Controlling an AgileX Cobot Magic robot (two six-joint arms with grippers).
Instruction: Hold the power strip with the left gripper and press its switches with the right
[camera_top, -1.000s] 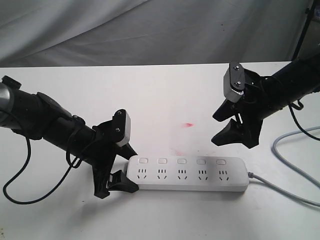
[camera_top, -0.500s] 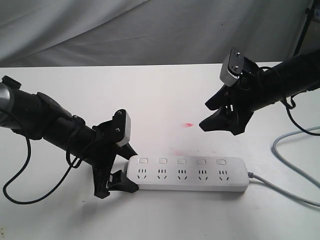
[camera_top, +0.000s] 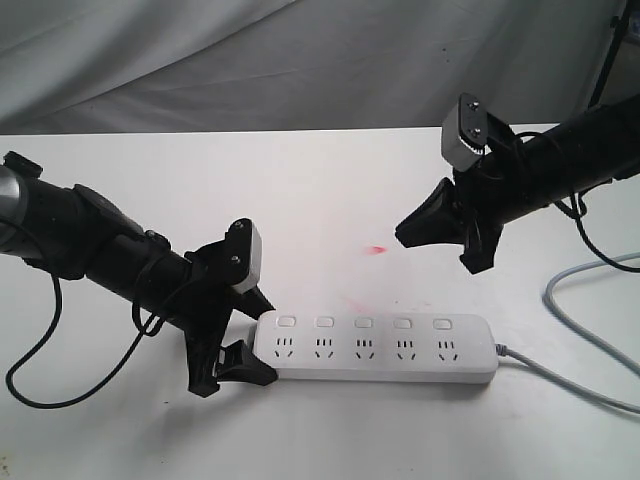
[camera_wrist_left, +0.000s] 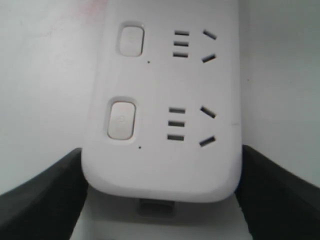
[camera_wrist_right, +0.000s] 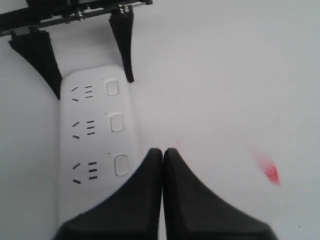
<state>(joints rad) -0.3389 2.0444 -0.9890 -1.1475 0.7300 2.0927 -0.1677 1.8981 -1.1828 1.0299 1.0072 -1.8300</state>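
The white power strip (camera_top: 375, 348) lies along the table's front, its five switches (camera_top: 363, 323) in a row on the far edge. My left gripper (camera_top: 255, 338) straddles the strip's left end, one jaw on each long side. In the left wrist view the left gripper (camera_wrist_left: 161, 150) presses both sides of the power strip (camera_wrist_left: 165, 165), with two switches (camera_wrist_left: 121, 119) in sight. My right gripper (camera_top: 405, 230) hangs shut above and behind the strip, touching nothing. In the right wrist view the right gripper (camera_wrist_right: 162, 151) has its tips together, hovering beside the switches (camera_wrist_right: 116, 122) of the power strip (camera_wrist_right: 95, 140).
A grey cord (camera_top: 570, 385) leaves the strip's right end and loops along the right edge. A red smear (camera_top: 376, 249) marks the white table (camera_top: 320, 180) behind the strip. Loose black cable (camera_top: 30, 370) hangs from the left arm. Grey cloth forms the backdrop.
My right gripper has gone from open to shut and has swung left and slightly upward. The left gripper and the power strip have stayed put.
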